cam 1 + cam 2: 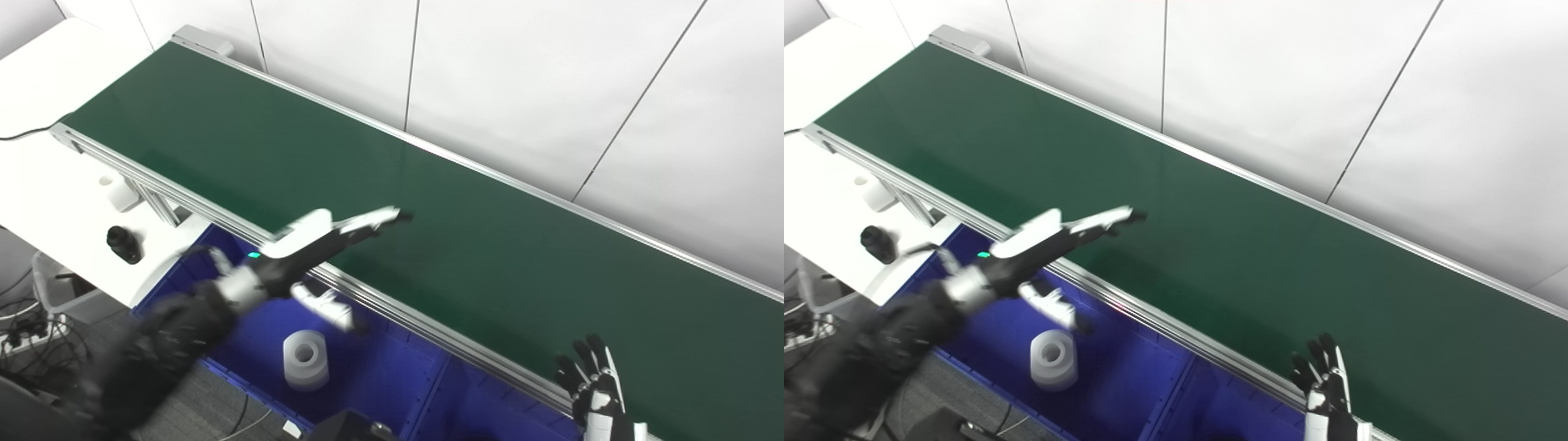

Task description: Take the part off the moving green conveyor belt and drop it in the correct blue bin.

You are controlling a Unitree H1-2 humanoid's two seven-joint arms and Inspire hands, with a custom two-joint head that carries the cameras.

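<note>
We see the left hand [318,242] stretched flat and empty, fingers over the near edge of the green belt [429,214], thumb hanging above the blue bin [380,373]. A pale ring-shaped part [305,359] sits in that bin. The right hand [594,383], probably empty, fingers spread

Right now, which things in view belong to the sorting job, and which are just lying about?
Job:
- green conveyor belt, no part visible on it
- blue bin
- white cylindrical part, in the bin
- left hand, open, above the bin and the belt's near rail
- right hand, open

Lying about:
- black knob on white table
- small white block
- cables
</note>
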